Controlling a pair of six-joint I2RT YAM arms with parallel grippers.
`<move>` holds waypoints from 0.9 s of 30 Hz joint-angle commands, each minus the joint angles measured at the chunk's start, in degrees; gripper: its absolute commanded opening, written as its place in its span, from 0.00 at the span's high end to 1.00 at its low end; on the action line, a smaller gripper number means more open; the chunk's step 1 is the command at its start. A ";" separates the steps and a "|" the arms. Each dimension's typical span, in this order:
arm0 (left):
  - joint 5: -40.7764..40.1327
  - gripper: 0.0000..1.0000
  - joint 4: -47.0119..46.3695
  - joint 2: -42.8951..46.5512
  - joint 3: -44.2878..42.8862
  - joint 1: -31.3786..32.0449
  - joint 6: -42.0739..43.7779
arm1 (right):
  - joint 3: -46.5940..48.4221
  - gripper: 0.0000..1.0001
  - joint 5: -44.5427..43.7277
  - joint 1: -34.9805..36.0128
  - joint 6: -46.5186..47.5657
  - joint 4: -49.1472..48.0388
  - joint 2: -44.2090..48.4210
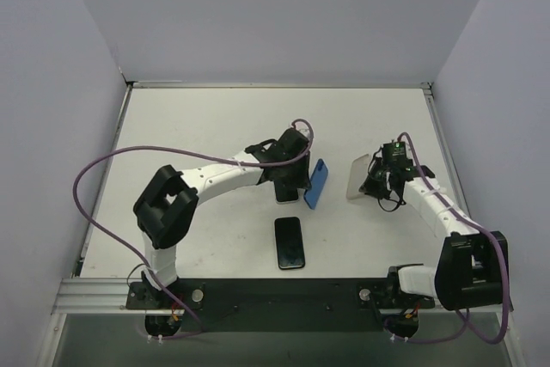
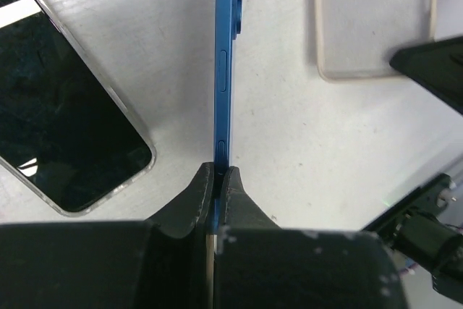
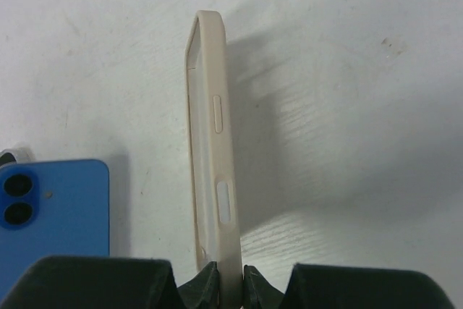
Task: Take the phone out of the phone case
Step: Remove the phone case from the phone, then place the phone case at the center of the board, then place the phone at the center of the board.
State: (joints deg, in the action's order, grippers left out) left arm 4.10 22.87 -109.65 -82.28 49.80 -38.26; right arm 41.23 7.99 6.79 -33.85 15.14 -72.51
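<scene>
My left gripper point(image 1: 302, 180) is shut on a blue phone point(image 1: 316, 183) and holds it on edge above the table. In the left wrist view the phone point(image 2: 225, 70) runs straight up from between my closed jaws point(image 2: 218, 179). My right gripper point(image 1: 375, 182) is shut on an empty beige phone case point(image 1: 358, 177), held apart from the phone to its right. In the right wrist view the case point(image 3: 215, 171) stands on edge between the jaws point(image 3: 230, 280), and the blue phone point(image 3: 51, 215) shows at the lower left. The case also shows in the left wrist view point(image 2: 372, 23).
A second black phone point(image 1: 290, 242) lies face up on the table in front of the left gripper; another shows in the left wrist view point(image 2: 61, 128). White walls enclose the table on three sides. A black rail point(image 1: 284, 294) runs along the near edge.
</scene>
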 commanded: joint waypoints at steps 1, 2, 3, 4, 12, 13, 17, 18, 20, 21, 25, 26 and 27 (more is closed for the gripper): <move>5.47 1.00 -7.04 8.99 2.55 -2.16 -1.99 | 4.11 1.00 -4.21 -2.12 0.10 1.56 0.71; 6.96 1.00 -8.79 9.88 3.35 -2.86 -3.21 | 4.64 1.00 -4.12 -2.91 -0.34 1.48 0.53; 7.93 1.00 -9.85 11.72 4.40 -4.43 -3.92 | 5.52 1.00 -3.95 -3.70 -0.69 1.21 0.18; 9.16 1.00 -11.08 12.69 5.37 -5.67 -4.62 | 5.87 1.00 -4.21 -5.19 -1.39 0.52 0.18; 14.27 1.00 -12.41 23.15 12.31 -20.25 -5.51 | 8.16 0.95 -4.47 -17.24 -6.05 -7.57 -7.45; 15.14 1.00 -12.33 23.77 13.02 -24.01 -5.33 | 9.21 0.83 -5.43 -18.29 -6.40 -7.75 -8.25; 17.61 1.00 -10.40 24.66 15.48 -32.89 -3.58 | 12.20 0.25 -7.28 -19.97 -6.32 -5.39 -11.42; 17.87 1.00 -10.31 24.83 16.61 -34.67 -3.31 | 12.38 0.01 -7.63 -19.88 -5.80 -4.34 -11.43; 19.36 1.00 -10.57 24.74 17.94 -39.22 -2.61 | 12.38 0.00 -9.29 -19.80 -5.44 -3.19 -10.55; 19.89 1.00 -10.57 24.31 18.38 -40.47 -2.17 | 12.12 0.00 -9.39 -19.62 -5.09 -2.49 -10.02; 21.39 1.00 -10.65 22.64 20.75 -45.84 -0.24 | 10.80 0.00 -8.87 -13.31 -2.38 -1.43 -6.33; 21.56 1.00 -10.83 21.42 21.10 -46.63 0.20 | 10.89 0.00 -8.35 -10.85 -1.41 -0.99 -5.63; 21.91 1.00 -10.75 20.62 21.37 -48.46 0.46 | 11.15 0.00 -8.34 -7.78 -0.18 -0.64 -5.62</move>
State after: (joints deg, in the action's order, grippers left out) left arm 21.43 15.38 -87.46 -61.36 5.23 -40.47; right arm 51.35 0.16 -9.63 -38.37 11.22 -82.08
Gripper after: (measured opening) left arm 0.045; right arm 0.999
